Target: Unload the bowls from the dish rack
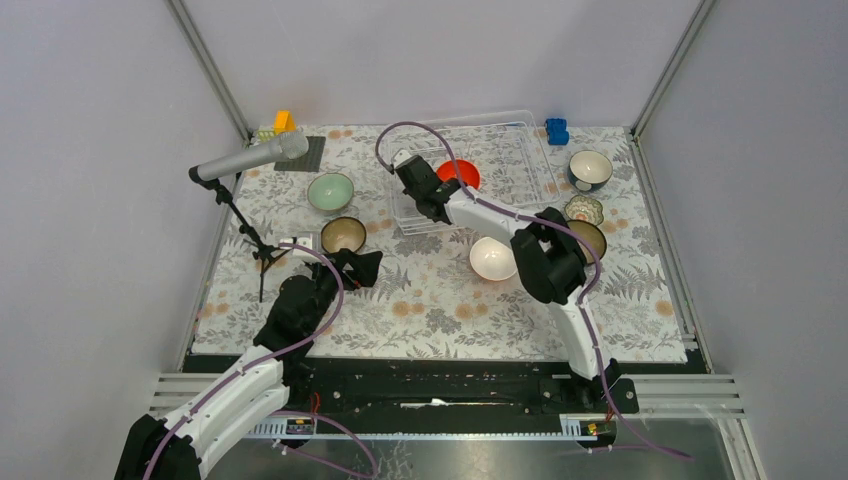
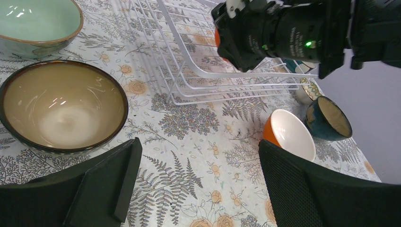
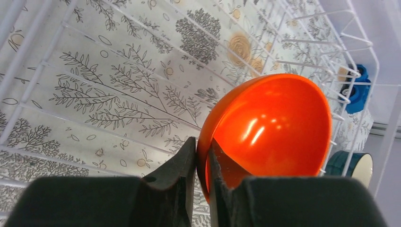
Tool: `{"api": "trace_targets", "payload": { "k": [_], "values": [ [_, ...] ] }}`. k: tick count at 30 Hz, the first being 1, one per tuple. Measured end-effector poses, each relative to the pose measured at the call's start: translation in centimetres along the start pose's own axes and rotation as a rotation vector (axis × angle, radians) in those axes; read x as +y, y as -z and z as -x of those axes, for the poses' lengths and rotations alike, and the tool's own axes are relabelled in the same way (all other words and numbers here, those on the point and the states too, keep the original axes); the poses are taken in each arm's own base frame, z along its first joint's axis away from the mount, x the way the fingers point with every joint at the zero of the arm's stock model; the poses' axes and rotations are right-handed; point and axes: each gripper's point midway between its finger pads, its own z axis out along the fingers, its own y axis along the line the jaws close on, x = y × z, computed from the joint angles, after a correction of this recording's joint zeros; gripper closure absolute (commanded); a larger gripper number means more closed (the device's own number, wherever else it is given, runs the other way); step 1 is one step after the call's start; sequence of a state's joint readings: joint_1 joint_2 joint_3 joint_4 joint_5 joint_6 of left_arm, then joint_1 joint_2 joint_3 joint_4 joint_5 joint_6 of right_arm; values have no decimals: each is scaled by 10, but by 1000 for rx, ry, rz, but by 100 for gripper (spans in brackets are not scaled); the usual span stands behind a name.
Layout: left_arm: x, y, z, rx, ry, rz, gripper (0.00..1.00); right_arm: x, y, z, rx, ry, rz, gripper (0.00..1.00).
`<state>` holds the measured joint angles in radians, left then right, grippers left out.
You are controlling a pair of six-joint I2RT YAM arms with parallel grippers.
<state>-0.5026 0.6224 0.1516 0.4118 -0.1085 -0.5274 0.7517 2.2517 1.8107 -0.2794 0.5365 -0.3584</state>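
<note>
The clear wire dish rack stands at the back middle of the table. One bright orange bowl is in it. My right gripper is shut on that bowl's near rim; in the right wrist view the fingers pinch the rim of the tilted orange bowl over the rack floor. My left gripper is open and empty over the tablecloth, right of a brown bowl. In the left wrist view the brown bowl lies to its left.
Outside the rack lie a mint bowl, an orange bowl with white inside, a teal bowl, a small patterned bowl and a dark bowl. A microphone stand stands left. A blue block is at the back.
</note>
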Motion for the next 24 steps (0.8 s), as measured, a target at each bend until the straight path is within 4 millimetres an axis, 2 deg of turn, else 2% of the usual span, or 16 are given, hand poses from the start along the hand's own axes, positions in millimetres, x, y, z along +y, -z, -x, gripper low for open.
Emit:
{"api": "trace_targets", "payload": {
  "k": [4, 10, 15, 18, 24],
  "values": [
    [0, 0, 0, 0, 0, 0, 1, -13, 17, 13, -38, -22, -7, 88],
    [0, 0, 0, 1, -1, 0, 1, -48, 57, 44, -135, -99, -38, 96],
    [0, 0, -1, 2, -1, 0, 1, -74, 90, 55, -179, -200, -72, 100],
    [1, 0, -1, 5, -1, 2, 1, -80, 107, 49, -178, -275, -69, 100],
    [0, 0, -2, 9, -1, -1, 1, -79, 145, 6, -140, -406, -24, 100]
  ]
}}
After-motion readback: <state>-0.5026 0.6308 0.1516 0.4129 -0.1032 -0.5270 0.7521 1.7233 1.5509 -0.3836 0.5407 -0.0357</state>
